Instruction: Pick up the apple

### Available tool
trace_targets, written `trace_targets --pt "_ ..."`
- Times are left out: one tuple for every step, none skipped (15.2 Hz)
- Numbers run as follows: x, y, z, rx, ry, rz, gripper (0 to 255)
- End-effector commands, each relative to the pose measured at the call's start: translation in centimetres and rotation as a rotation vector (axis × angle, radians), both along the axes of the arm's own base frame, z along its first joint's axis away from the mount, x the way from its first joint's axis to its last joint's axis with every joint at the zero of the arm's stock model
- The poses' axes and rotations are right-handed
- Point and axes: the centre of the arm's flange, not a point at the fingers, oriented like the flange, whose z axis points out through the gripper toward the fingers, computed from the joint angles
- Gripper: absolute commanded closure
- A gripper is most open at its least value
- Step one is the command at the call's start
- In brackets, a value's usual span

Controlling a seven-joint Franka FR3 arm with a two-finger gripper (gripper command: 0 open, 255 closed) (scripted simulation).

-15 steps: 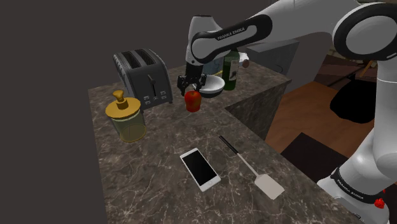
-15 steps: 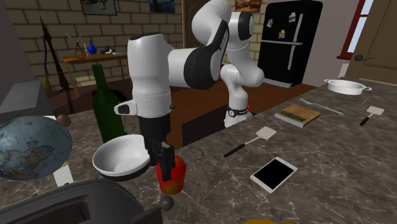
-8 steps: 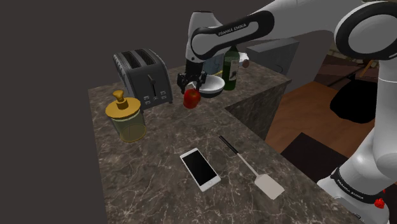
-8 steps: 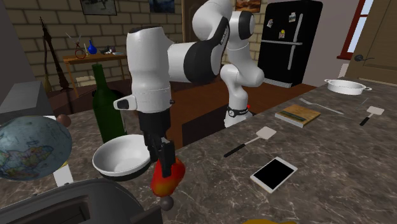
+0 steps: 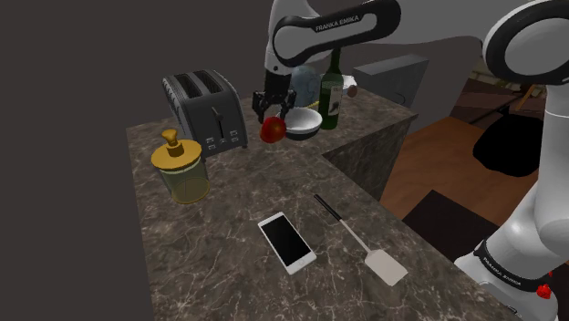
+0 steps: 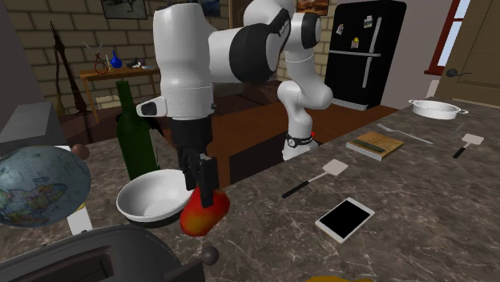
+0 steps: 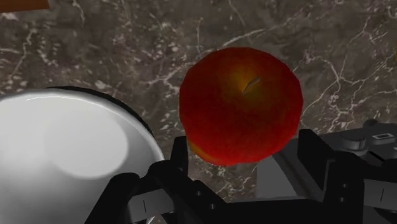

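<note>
A red apple with a yellow patch hangs a little above the dark marble counter, near its far end. My black gripper is shut on the apple from above. From the second exterior view the apple sits tilted under the gripper, beside the white bowl. The wrist view shows the apple stem side up, clasped between my two fingers, with the gripper over the marble.
A white bowl stands right beside the apple, with a green bottle and a globe behind it. A black toaster, a yellow dispenser jar, a phone and a spatula also lie on the counter.
The gripper has risen with the apple in it, lifting it off the counter. The apple has tipped over in the fingers as it went up.
</note>
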Motion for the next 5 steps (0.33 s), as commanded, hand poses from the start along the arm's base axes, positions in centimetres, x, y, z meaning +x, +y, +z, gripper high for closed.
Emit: trace_targets --pt "-0.2 0.0 1.1 0.000 0.000 0.000 255" --pt "-0.2 0.0 1.6 0.000 0.000 0.000 255" --pt "-0.2 0.0 2.1 0.000 0.000 0.000 255" --pt "-0.2 0.0 2.2 0.000 0.000 0.000 255" --pt "-0.2 0.0 2.2 0.000 0.000 0.000 255"
